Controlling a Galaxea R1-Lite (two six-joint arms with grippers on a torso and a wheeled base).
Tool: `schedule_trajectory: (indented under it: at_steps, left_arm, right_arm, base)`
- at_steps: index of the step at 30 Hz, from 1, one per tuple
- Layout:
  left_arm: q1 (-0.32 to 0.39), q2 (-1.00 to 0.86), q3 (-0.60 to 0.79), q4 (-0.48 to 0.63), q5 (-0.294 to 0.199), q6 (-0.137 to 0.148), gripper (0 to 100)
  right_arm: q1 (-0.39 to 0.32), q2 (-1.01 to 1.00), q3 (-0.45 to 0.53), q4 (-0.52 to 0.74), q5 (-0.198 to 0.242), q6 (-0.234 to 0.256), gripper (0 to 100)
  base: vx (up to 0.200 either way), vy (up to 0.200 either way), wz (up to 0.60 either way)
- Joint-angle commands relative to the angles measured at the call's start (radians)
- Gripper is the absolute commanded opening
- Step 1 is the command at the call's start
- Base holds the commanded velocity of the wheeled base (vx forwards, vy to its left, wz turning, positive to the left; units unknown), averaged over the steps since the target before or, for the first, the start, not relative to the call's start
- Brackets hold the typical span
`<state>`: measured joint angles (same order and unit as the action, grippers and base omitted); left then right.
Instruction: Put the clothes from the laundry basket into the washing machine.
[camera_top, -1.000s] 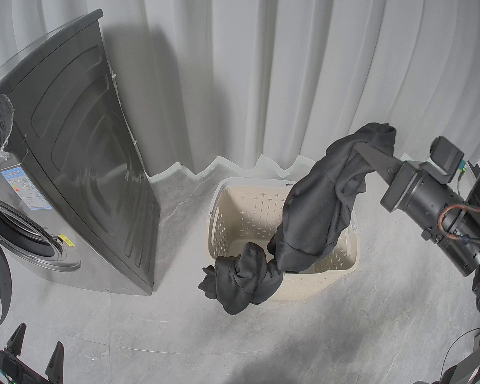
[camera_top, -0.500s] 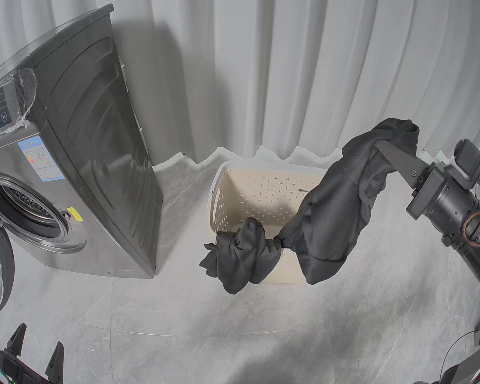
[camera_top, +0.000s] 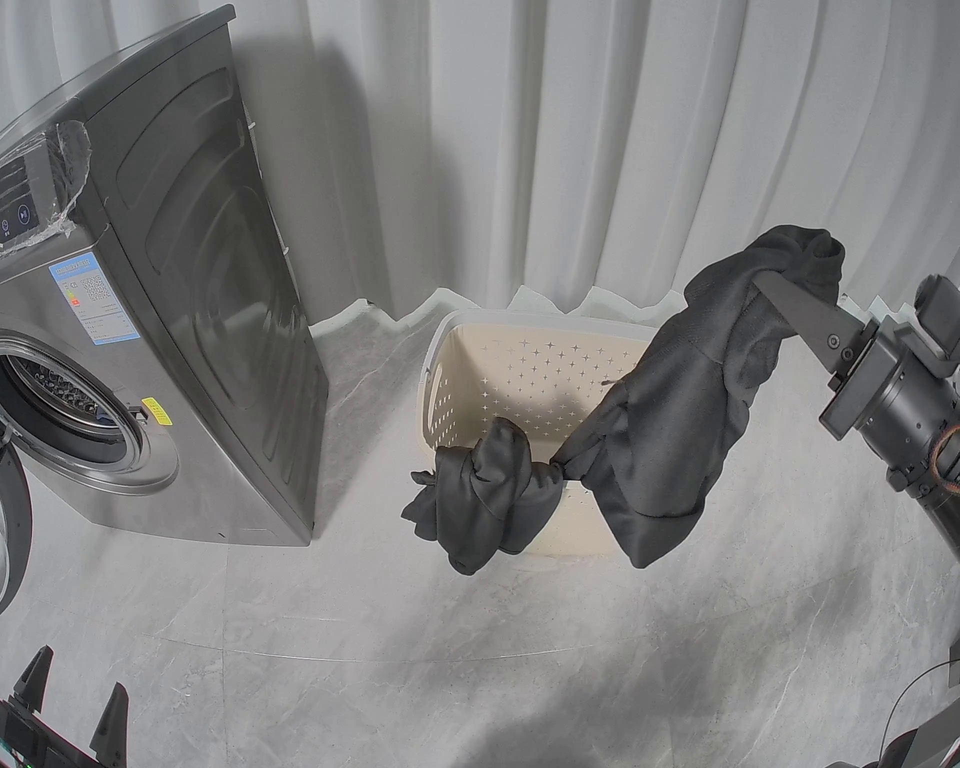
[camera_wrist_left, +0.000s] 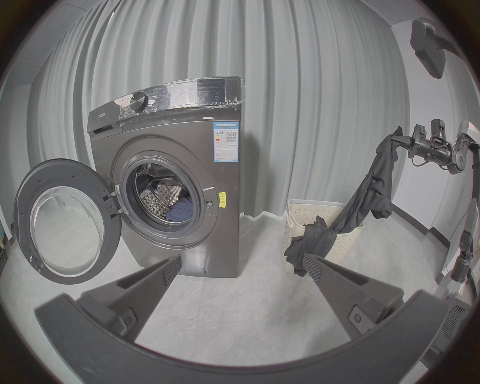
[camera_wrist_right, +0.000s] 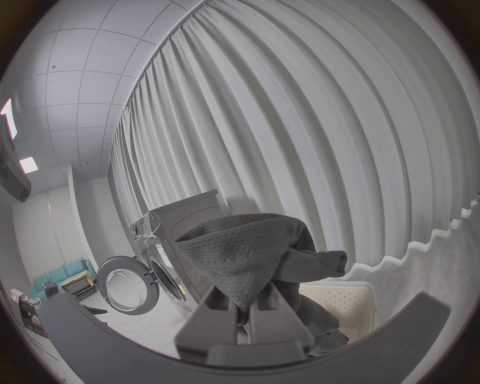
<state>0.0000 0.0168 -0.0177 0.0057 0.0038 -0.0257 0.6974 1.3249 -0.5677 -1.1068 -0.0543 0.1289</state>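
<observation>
From the head view, the right gripper (camera_top: 775, 288) is up at the right, its fingers pinched shut on the top fold of a dark grey garment (camera_top: 680, 420). The cloth hangs down to a knotted bunch slung over the near rim of the cream laundry basket (camera_top: 437, 400). The left gripper (camera_top: 72, 690) sits low at the near left, fingers spread wide with nothing between them. The washing machine (camera_top: 200, 300) stands well to the left.

I'd worry about that bunch. If the arm swings toward the machine, it may catch the rim and drag or tip the basket. The small pinched fold could also slip free.

The left wrist view adds what the head view hides: the round door (camera_wrist_left: 65, 225) swung fully open, and something blue (camera_wrist_left: 180, 210) already in the drum.

The right wrist view shows the grip itself, both fingers closed together with fabric bulging above them.
</observation>
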Motion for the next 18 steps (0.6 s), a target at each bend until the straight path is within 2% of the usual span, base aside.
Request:
schedule_trajectory:
  at_steps: [1,18]
  left_arm:
    - [0.000,-0.015,0.016,0.000,0.001,0.000,100]
    - [0.000,-0.015,0.016,0.000,0.001,-0.003,100]
  right_arm:
    - [0.002,0.007,0.000,-0.001,0.001,0.000,0]
    - [0.008,0.014,0.006,-0.001,0.002,0.003,0]
  base:
    - [0.000,0.200,0.00]
    - [0.000,0.200,0.00]
